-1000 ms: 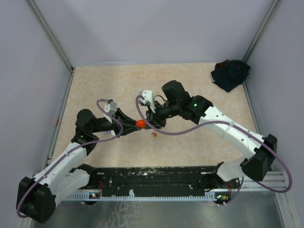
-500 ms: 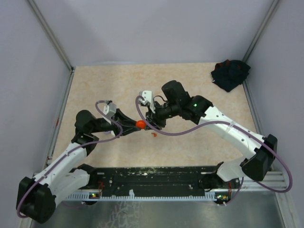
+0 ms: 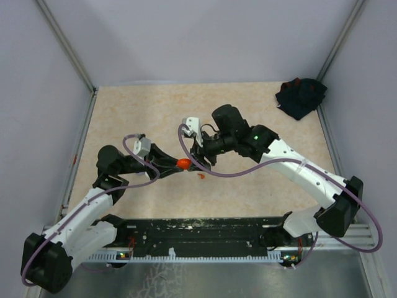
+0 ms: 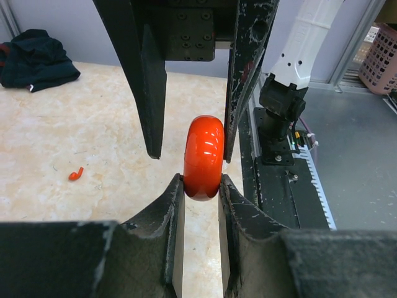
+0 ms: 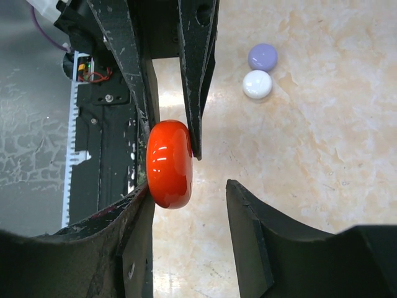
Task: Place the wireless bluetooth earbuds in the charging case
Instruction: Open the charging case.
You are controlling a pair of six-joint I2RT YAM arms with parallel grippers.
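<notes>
The left end effector is clenched on the red round case, mid-frame. The right end effector is spread wide around it, with one finger touching. A tiny red earbud lies on the surface at the left. I think no earbud is in yet.

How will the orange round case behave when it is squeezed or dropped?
The orange case looks glossy and smooth, so it may slip from the left gripper, which pinches only one edge of it. It shows no dent there, so it is probably stiff. Its rounded rim suggests it could roll if dropped.
</notes>
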